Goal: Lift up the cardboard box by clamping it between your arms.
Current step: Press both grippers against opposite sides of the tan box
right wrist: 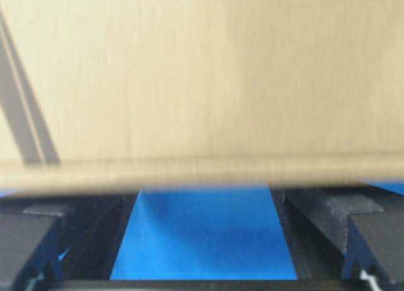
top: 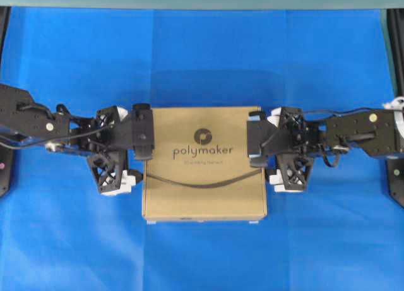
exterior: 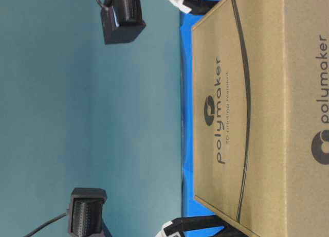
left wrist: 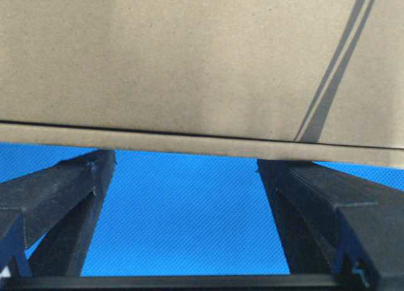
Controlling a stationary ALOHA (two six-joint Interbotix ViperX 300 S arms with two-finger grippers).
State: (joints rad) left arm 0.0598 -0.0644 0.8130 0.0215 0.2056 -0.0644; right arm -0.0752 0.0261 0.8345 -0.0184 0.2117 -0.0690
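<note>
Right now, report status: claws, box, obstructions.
Left claw and right claw both open, flanking the box sides. Flat brown cardboard polymaker box between them over the blue cloth. Nothing in the way.

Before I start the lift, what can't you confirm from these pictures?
- Contact: overhead, each wrist camera block covers the box edge, so whether the left pincer and right pincer press the cardboard box is hidden.
- Right wrist view: box blurred; edge contact unclear.
- Left wrist view: finger tips run under the box edge.
- Table-level view: both arms cut off by the frame; box underside unseen.
</note>
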